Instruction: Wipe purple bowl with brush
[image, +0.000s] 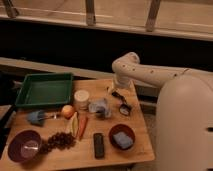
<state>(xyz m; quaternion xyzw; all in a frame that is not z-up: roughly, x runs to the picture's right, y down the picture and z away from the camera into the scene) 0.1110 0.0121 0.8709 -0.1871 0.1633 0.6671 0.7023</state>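
Observation:
The purple bowl (23, 145) stands at the front left corner of the wooden table (145, 150), with a pale glossy inside. The brush (122, 102) lies on the table's right back part; its slim black handle points toward the back and its dark head toward the front. My gripper (116, 89) hangs down from the cream arm (150, 75) at the table's back right, right over the handle end of the brush. I cannot tell whether it touches the brush. The bowl is far to the left of the gripper.
A green tray (45, 90) is at the back left. A white cup (81, 98), a grey-blue object (100, 107), an orange fruit (67, 111), a carrot (82, 126), grapes (60, 141), a blue utensil (37, 116), a black bar (98, 145) and a dark red bowl with a sponge (121, 136) lie between.

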